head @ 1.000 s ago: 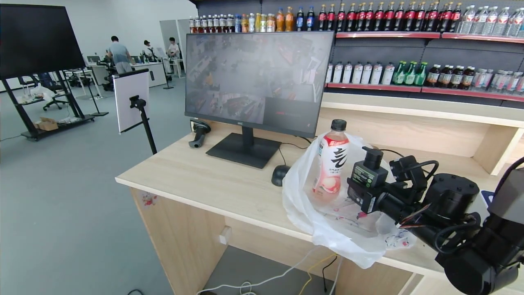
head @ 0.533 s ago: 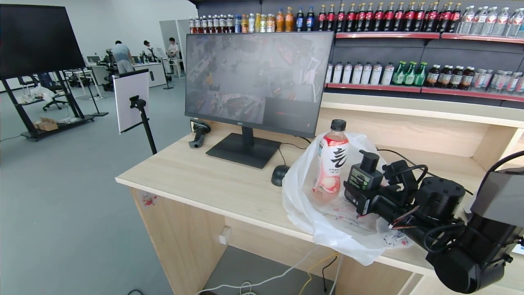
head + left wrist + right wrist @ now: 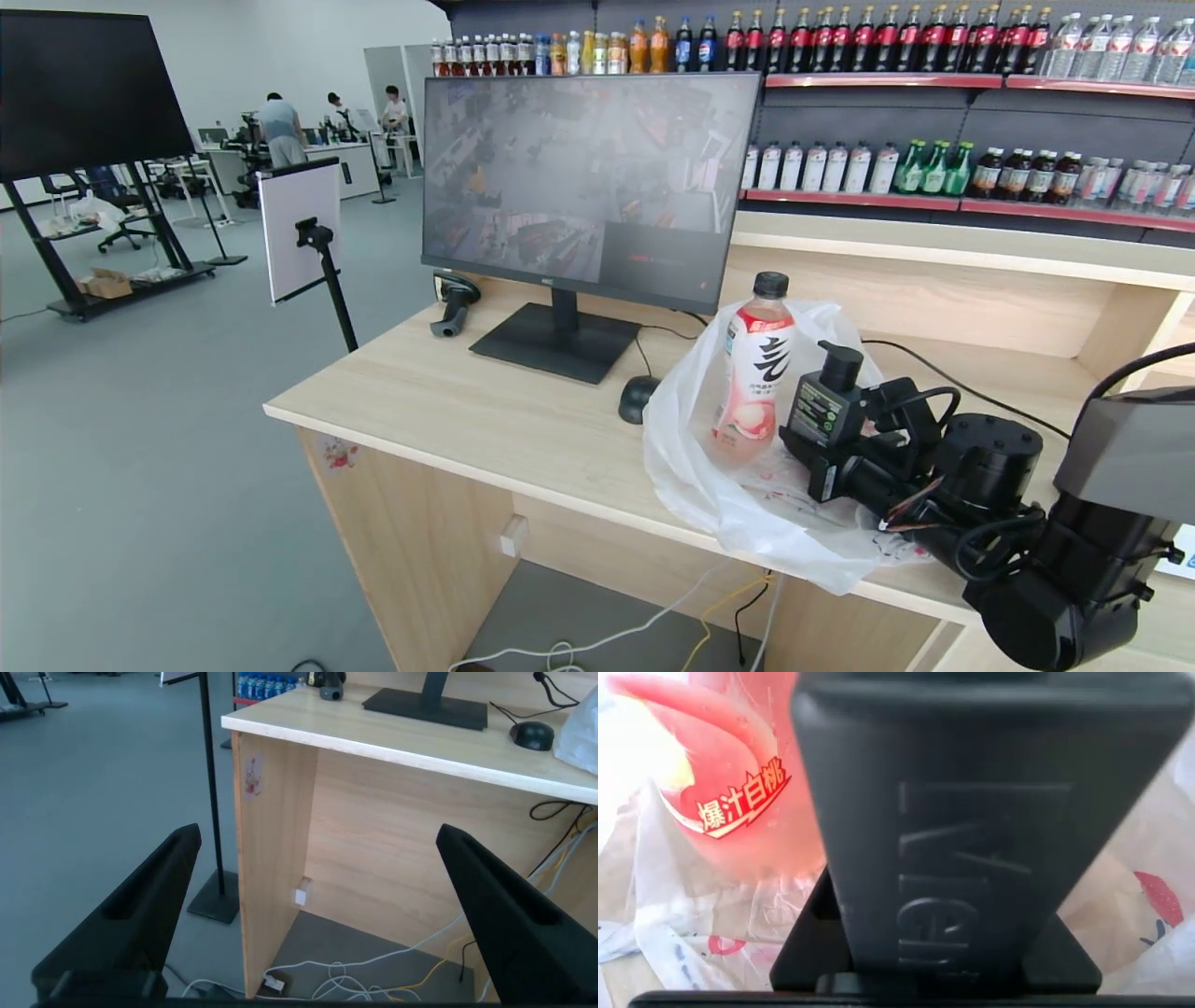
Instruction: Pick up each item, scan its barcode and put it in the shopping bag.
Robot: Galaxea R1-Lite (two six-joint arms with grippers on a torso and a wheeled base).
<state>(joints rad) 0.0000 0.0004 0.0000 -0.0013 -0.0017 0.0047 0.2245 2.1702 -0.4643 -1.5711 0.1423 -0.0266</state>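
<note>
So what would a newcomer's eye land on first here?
Probably the pink peach drink bottle standing upright in the white shopping bag on the wooden counter, with the right gripper holding a dark pump bottle just beside it. Behind them stand the big monitor and the shelves lined with drinks.

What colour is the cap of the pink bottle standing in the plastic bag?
Black. The cap shows best in the head view.
</note>
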